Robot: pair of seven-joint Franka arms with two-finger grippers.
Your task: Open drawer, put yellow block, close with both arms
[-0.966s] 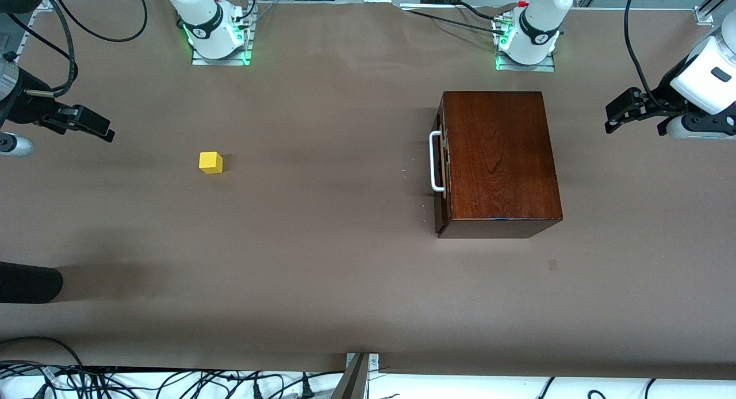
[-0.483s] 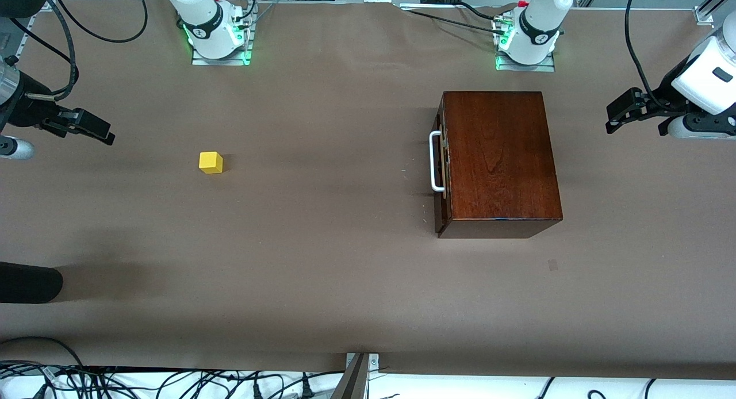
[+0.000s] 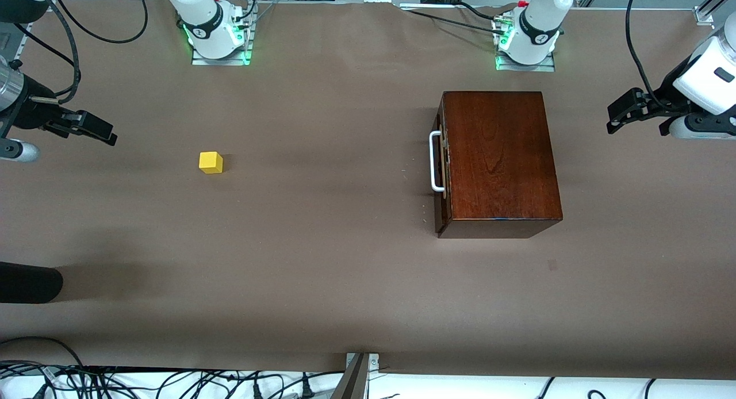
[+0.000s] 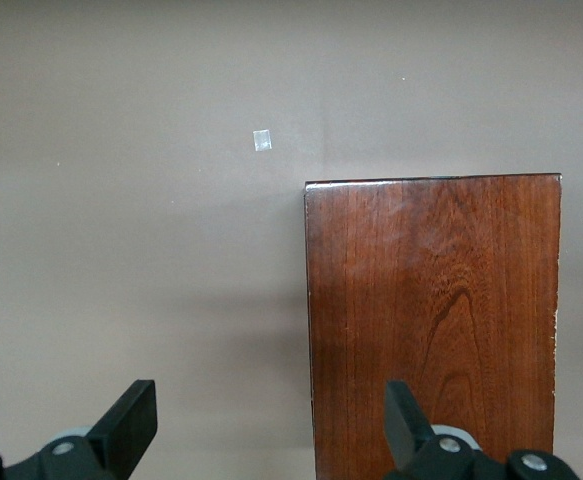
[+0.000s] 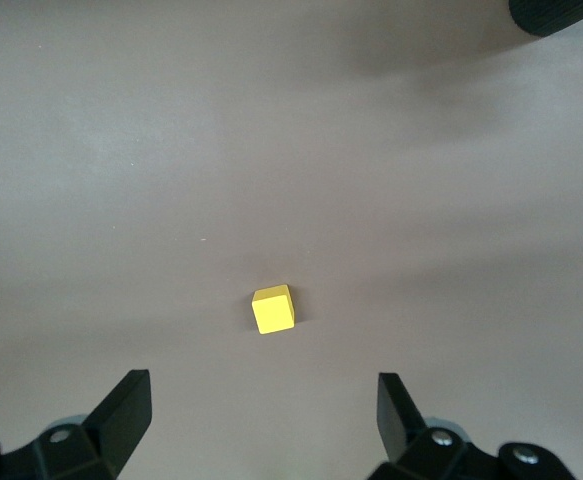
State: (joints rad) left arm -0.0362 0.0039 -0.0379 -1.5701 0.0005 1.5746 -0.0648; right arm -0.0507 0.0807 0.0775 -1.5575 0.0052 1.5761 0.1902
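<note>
The yellow block [image 3: 210, 162] lies alone on the brown table toward the right arm's end; it also shows in the right wrist view [image 5: 273, 309]. The reddish-brown wooden box [image 3: 497, 157] stands toward the left arm's end. Its drawer is pushed in, and the white handle [image 3: 435, 161] faces the block. My right gripper [image 3: 95, 131] [image 5: 261, 410] hangs open and empty over the table's end, apart from the block. My left gripper [image 3: 624, 111] hangs open and empty beside the box's back. In the left wrist view the gripper [image 4: 268, 425] is over the edge of the box top [image 4: 431, 320].
A black rounded object [image 3: 29, 283] juts in at the right arm's end, nearer the front camera. Both arm bases [image 3: 218, 39] [image 3: 526, 45] stand along the table's back edge. A small grey mark [image 3: 552, 265] lies on the table nearer the camera than the box.
Both grippers have drifted only slightly. The block and the box have not moved.
</note>
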